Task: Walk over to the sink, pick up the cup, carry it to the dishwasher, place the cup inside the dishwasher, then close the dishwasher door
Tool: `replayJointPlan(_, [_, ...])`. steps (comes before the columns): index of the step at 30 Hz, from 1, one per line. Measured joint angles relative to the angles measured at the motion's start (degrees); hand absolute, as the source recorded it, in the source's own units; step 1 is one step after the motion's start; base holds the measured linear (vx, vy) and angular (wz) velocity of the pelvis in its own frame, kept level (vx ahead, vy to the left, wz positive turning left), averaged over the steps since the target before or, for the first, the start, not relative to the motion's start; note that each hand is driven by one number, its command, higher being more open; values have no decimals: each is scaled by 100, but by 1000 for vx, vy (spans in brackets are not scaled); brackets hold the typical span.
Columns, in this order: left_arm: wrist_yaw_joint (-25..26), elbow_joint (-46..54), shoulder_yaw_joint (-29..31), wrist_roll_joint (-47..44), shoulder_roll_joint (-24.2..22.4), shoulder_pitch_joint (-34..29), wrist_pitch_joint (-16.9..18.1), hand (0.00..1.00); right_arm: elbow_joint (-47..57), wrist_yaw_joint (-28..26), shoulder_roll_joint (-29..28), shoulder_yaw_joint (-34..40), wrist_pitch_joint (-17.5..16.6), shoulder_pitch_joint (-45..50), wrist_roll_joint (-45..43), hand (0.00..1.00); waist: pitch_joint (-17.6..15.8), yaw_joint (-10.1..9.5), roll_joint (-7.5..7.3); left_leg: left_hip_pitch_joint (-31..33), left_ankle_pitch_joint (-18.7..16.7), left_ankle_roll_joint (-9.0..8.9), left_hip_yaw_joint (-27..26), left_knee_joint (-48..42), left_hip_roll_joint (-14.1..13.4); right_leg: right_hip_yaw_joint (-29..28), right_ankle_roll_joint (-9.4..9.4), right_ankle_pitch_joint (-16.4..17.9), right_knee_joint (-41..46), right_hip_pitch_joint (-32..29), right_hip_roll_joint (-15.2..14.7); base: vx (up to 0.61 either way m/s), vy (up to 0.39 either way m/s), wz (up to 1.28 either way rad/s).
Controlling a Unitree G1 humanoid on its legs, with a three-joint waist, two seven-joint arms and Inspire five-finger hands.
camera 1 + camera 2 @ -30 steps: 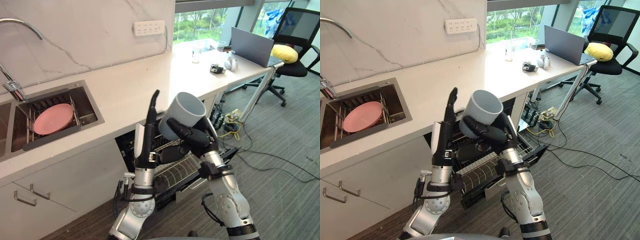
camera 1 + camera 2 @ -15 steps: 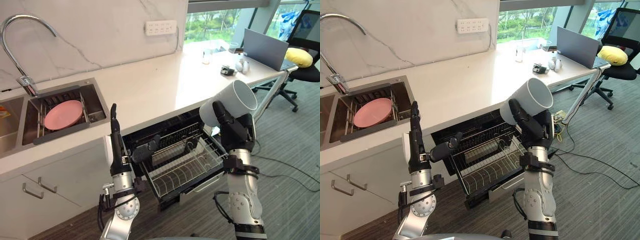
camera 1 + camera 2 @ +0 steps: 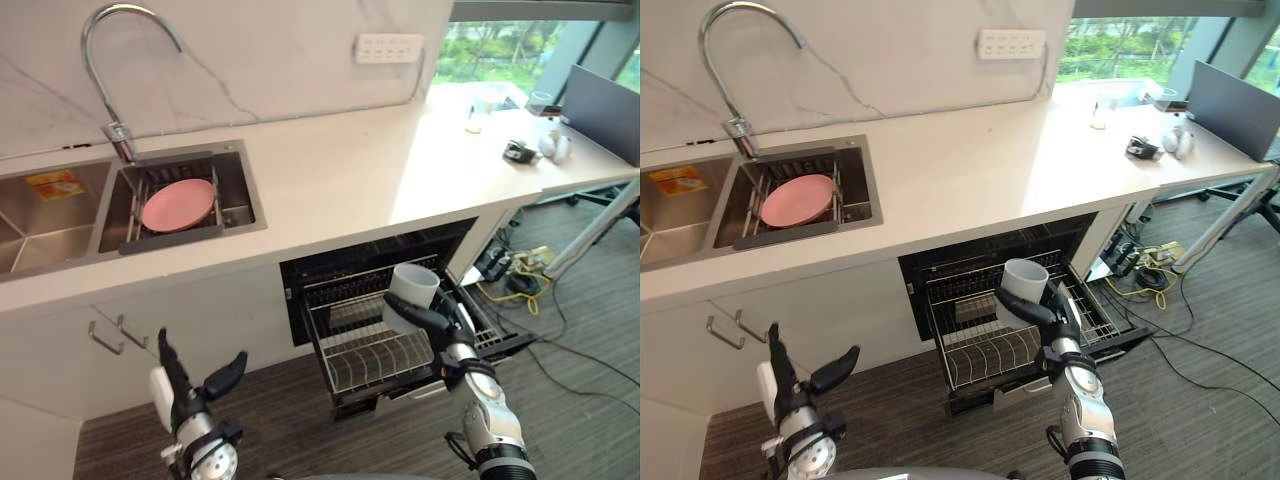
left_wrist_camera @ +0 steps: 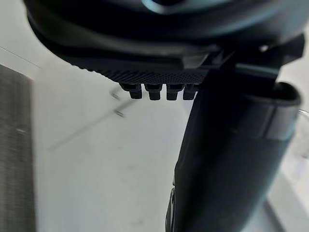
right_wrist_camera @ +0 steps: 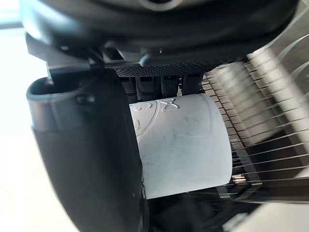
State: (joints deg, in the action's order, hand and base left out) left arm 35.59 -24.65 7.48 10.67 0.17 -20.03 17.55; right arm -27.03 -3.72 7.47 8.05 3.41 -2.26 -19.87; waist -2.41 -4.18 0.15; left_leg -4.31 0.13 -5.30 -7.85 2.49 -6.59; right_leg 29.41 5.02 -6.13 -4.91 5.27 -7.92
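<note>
Pale grey and held nearly upright, mouth upward, the cup is clasped in the right hand, whose dark fingers are wrapped across its lower wall. The cup is carried above the wire rack, which is pulled out of the open dishwasher below the front edge of the white surface. Whether the cup's base touches the rack cannot be told, since its underside is hidden by the hand. In the right wrist view the cup's side is seen pinned between the thumb and the fingers, with the rack's wires just beyond it; the far end of the cup is cut off by the thumb's bulk.

The left hand is seen low, in front of the cupboard doors beneath the sink, well apart from the cup. Its fingers are straight, its thumb is spread to the side, and nothing is held in it. A pink plate is seen lying on the drainer inside the sink, near the left end of the surface.
</note>
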Motion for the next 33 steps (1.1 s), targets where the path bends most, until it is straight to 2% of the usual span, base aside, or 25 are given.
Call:
replayJointPlan(3, [28,-387,219,12,3,-266,0,100,-665,9,142,-42,91,-158,109,0,-49,-132,-23,51,73,20,182,57,34,180,0,0,-3,28,-23,-9,11,34])
replayJointPlan(5, [23,-616,279,15,10,-328,0,100,-1131,14,268,-144,122,-394,108,0,-140,-146,-36,102,139,45,328,82,83,302,2,1,-6,63,-63,-52,25,39])
replayJointPlan(10, [-283,-937,330,65,28,-331,47,100,-2510,-25,497,-218,162,-1455,59,0,-471,-341,-41,446,384,85,684,141,201,613,25,-3,-29,-91,-160,-99,26,34])
replayJointPlan(12, [-404,-936,319,71,41,-281,57,100,-2898,-55,607,-217,179,-1823,-41,0,-570,-435,-20,602,447,70,749,139,203,676,-7,-29,-28,-210,-156,-88,3,27])
replayJointPlan(15, [-581,-934,237,55,99,44,67,100,-3581,-281,1105,-217,226,-2860,-247,0,-1016,-653,110,1013,642,77,942,89,192,826,-87,-152,-1,-495,-129,-63,-2,23])
replayJointPlan(18, [-729,-929,221,-73,160,315,69,100,-3668,-333,1455,-218,228,-3574,-324,0,-1366,-785,179,1270,731,71,1014,34,174,881,-151,-214,1,-695,-101,-62,-16,11])
replayJointPlan(22, [-843,-920,217,-290,281,552,69,100,-3675,-276,1776,-221,243,-4083,-365,0,-1714,-921,152,1458,746,71,1066,-38,178,926,-163,-224,5,-821,-100,-1,-14,5])
replayJointPlan(25, [-851,-887,215,-415,376,696,66,100,-3790,-207,1898,-223,421,-4399,-396,0,-1967,-955,117,1619,748,72,1094,-83,179,946,-166,-225,42,-966,-108,18,-13,3])
replayJointPlan(28, [-851,-859,203,-524,401,832,65,100,-3943,-202,1988,-223,597,-4586,-476,0,-2161,-1024,102,1712,750,75,1086,-101,178,924,-171,-221,102,-1082,-126,6,0,-1])
replayJointPlan(33, [-851,-764,-54,-737,470,935,-17,100,-4115,-318,2038,-224,878,-4736,-469,0,-2281,-1069,92,1832,750,77,1058,-118,178,869,-184,-181,229,-1263,-167,23,2,-4])
